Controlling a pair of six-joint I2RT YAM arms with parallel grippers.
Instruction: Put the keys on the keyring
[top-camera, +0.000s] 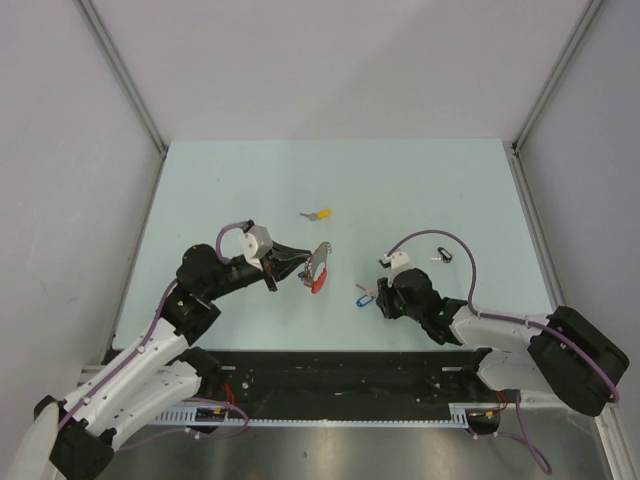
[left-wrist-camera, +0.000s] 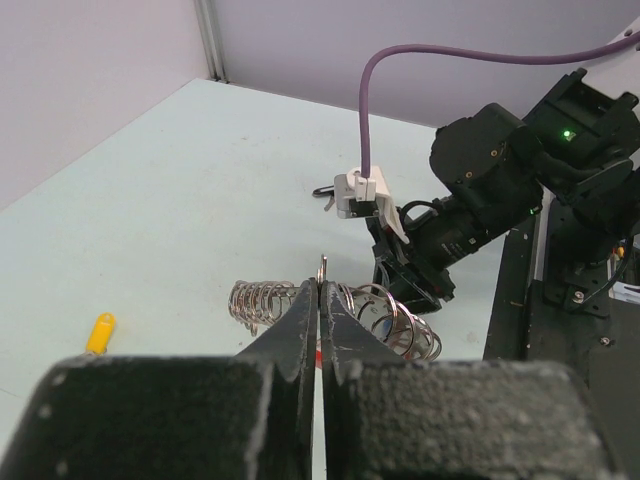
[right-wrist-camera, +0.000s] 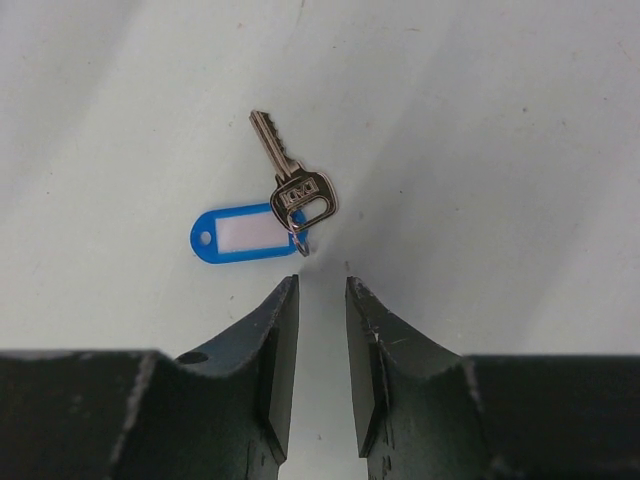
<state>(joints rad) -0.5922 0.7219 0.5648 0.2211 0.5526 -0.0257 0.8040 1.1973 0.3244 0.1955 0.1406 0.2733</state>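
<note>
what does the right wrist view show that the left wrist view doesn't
Only the right wrist view: a silver metal key with a blue plastic tag lying flat just ahead of the right gripper, whose jaws stand partly apart around nothing.
Only the left wrist view: the left gripper shut on the silver metal keyring, a yellow-capped key lying off to one side, and the right arm's black body.
Both: the pale green table.

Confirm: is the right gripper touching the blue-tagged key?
Apart. The right wrist view shows a thin strip of bare table between the right gripper and the key, which lies just beyond its open jaws.
</note>
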